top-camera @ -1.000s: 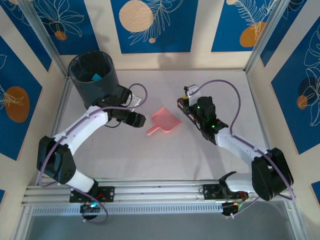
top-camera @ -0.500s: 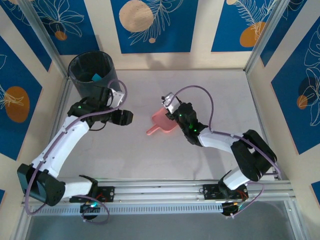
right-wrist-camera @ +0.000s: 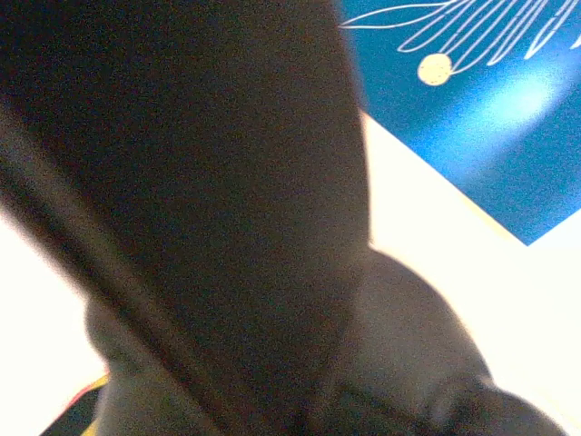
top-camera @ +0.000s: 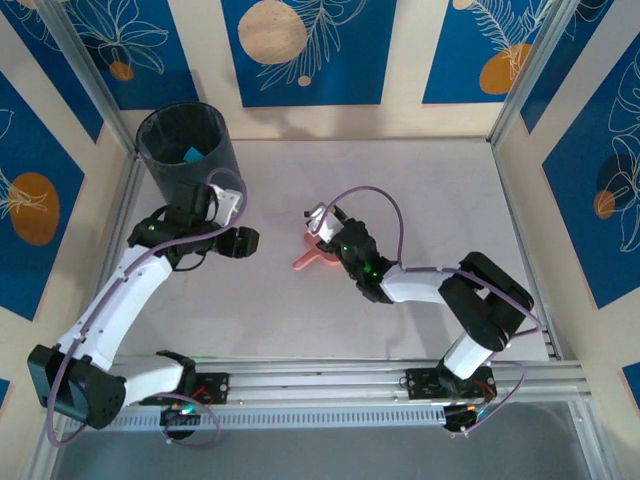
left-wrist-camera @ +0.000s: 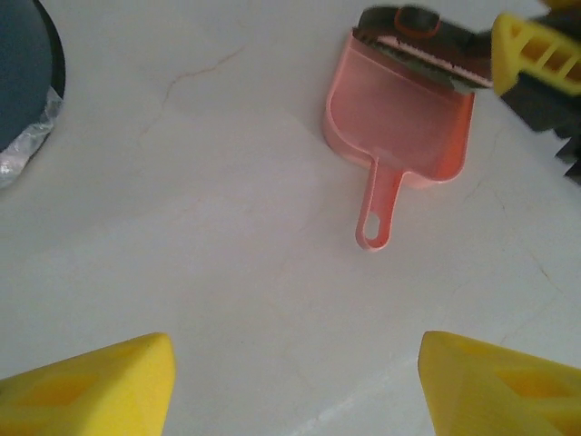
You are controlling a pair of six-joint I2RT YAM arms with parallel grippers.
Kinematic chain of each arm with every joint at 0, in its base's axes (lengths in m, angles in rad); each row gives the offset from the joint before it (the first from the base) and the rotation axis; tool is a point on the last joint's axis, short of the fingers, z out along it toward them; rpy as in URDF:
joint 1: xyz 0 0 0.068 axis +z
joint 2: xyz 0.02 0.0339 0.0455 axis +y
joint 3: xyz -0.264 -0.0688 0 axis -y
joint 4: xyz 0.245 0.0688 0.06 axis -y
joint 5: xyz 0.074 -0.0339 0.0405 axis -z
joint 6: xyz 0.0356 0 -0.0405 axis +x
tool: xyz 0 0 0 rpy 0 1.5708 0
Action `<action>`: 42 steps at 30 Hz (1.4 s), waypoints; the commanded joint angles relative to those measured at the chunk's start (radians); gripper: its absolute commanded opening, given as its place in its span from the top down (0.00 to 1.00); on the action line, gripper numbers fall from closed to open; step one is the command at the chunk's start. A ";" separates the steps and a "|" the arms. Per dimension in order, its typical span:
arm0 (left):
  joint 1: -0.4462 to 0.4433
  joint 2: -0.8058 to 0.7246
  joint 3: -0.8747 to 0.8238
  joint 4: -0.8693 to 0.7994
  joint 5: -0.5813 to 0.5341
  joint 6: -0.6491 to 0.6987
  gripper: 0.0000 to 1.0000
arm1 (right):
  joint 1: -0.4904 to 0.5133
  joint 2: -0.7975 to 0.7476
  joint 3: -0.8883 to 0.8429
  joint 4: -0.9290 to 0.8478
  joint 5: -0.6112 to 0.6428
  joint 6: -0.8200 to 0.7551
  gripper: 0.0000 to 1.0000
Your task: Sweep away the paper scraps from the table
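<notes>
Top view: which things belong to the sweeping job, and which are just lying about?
Job: table, pink dustpan, brush at the dustpan's mouth, dark bin, teal paper scrap inside it.
Just there: patterned walls, aluminium rails.

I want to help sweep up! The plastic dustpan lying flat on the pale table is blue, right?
Not quite. The plastic dustpan lying flat on the pale table is pink, not blue. The left wrist view shows its colour clearly.
</notes>
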 commanded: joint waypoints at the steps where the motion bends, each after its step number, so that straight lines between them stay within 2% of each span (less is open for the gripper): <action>1: 0.020 -0.020 -0.017 0.021 0.012 0.018 0.28 | 0.025 0.009 -0.012 0.095 0.049 -0.015 1.00; 9: 0.030 -0.020 -0.026 0.022 0.025 0.018 0.28 | 0.068 0.044 -0.026 0.098 0.084 -0.013 0.96; 15: 0.036 -0.016 -0.027 0.022 0.029 0.018 0.27 | 0.078 0.048 -0.029 0.085 0.093 0.002 0.83; 20: 0.039 -0.013 -0.027 0.019 0.028 0.024 0.26 | 0.087 0.040 -0.027 0.049 0.086 0.027 0.77; 25: 0.042 -0.010 -0.028 0.016 0.029 0.024 0.26 | 0.095 0.038 -0.026 0.029 0.080 0.041 0.67; 42: 0.050 -0.008 -0.029 0.014 0.029 0.031 0.25 | 0.120 0.034 -0.052 -0.055 0.063 0.137 0.52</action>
